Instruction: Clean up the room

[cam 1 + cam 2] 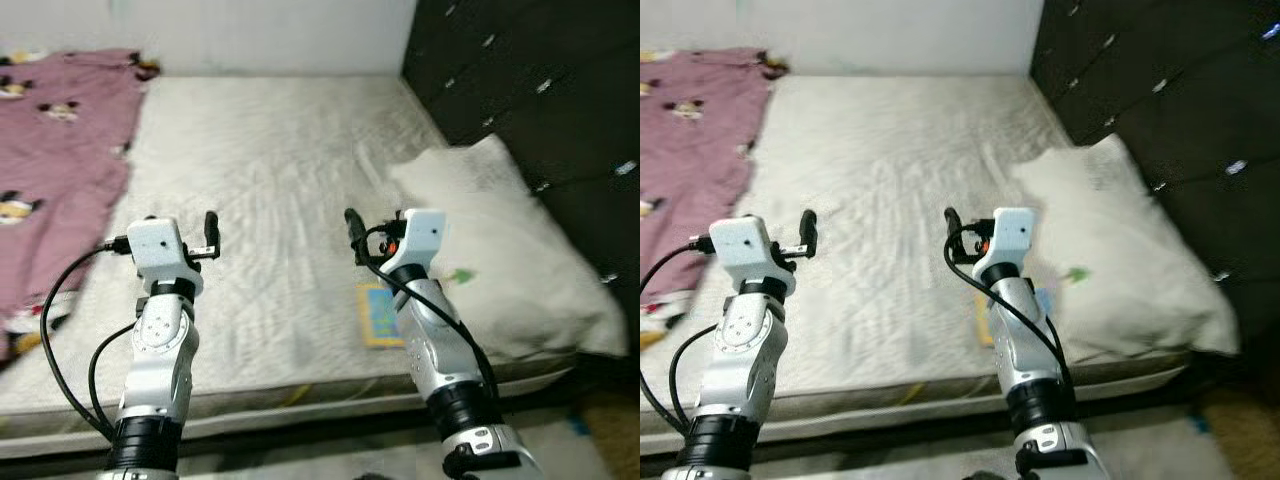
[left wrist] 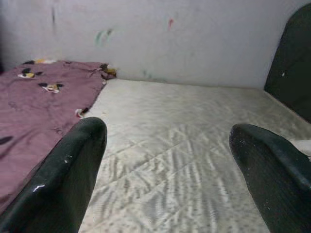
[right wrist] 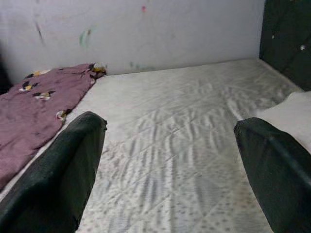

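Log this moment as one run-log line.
scene: bed | left gripper: open, above mattress, holding nothing | right gripper: open, above mattress, holding nothing | blanket: robot's left | pillow: right, by headboard

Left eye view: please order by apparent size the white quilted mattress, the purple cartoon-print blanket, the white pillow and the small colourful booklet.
1. White quilted mattress
2. Purple cartoon-print blanket and white pillow: alike, and the frame cuts the blanket off, so unranked
3. Small colourful booklet, partly hidden by the right arm

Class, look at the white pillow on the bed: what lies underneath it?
The white pillow rests on the mattress, against the dark headboard. A small colourful flat item shows at its near edge, beside the right arm. Anything further under the pillow is hidden.
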You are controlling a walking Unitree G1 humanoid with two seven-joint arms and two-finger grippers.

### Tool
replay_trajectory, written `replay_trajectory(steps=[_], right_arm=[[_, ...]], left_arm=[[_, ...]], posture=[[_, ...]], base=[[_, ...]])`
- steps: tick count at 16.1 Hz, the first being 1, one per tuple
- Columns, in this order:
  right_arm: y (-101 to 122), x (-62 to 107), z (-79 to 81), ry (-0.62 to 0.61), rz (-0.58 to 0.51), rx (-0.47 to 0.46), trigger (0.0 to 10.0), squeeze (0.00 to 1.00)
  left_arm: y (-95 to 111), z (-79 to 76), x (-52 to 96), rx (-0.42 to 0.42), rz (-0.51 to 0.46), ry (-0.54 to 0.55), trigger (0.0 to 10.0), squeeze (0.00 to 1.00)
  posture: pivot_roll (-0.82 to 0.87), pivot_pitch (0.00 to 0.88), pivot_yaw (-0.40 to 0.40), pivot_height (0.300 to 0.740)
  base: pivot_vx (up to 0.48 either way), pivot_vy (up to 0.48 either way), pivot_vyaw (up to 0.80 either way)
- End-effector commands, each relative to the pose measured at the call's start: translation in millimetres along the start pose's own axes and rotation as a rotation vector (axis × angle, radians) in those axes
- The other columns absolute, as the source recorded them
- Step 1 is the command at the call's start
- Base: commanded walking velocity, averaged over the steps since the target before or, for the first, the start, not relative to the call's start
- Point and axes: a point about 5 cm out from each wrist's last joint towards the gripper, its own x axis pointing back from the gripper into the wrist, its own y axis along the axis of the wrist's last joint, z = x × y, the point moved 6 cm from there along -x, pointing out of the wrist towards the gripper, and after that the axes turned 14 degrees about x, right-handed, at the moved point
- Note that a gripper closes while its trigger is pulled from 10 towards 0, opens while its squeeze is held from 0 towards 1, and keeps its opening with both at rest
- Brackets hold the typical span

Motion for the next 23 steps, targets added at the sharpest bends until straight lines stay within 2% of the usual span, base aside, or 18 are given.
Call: replay_trajectory(steps=[1,9,16,17,18,20,23], right_arm=[[-3.4,1.3,-10.0,-0.03,0.013,0.005,10.0,0.0],[-3.6,2.1,-6.1,-0.012,0.007,0.045,10.0,0.0],[-4.4,3.9,-2.6,0.013,0.001,0.032,10.0,0.0],[-4.4,6.4,-1.9,0.023,-0.007,0.02,10.0,0.0],[-7.0,11.3,-3.2,0.026,-0.003,0.024,10.0,0.0],[-10.3,20.1,-8.2,0.025,0.004,0.029,10.0,0.0],[-16.0,30.5,-14.0,0.022,0.016,0.047,10.0,0.0]], left_arm=[[-5.6,-5.7,1.3,0.008,0.019,-0.013,10.0,0.0],[-6.0,-2.2,0.4,0.004,0.019,-0.005,10.0,0.0],[-8.8,0.1,2.3,-0.018,0.021,-0.01,10.0,0.0],[-10.9,2.8,6.3,-0.061,0.016,-0.028,10.0,0.0],[-17.1,14.5,15.1,-0.096,0.031,-0.021,10.0,0.0],[-22.2,31.0,26.3,-0.107,0.057,0.007,10.0,0.0],[-25.8,37.7,36.4,-0.1,0.081,-0.002,10.0,0.0]], posture=[[-0.07,0.08,-0.023,0.74],[-0.07,0.078,-0.022,0.74],[-0.07,0.064,-0.023,0.74],[-0.06,0.061,-0.021,0.74],[-0.06,0.061,-0.021,0.74],[-0.06,0.06,-0.02,0.74],[-0.06,0.061,-0.021,0.74]], base=[[0.0,0.48,0.0],[0.0,0.48,0.0],[0.0,0.48,0.0],[0.0,0.48,0.0],[0.0,0.48,0.0],[0.0,0.48,0.0],[0.0,0.479,0.0]])
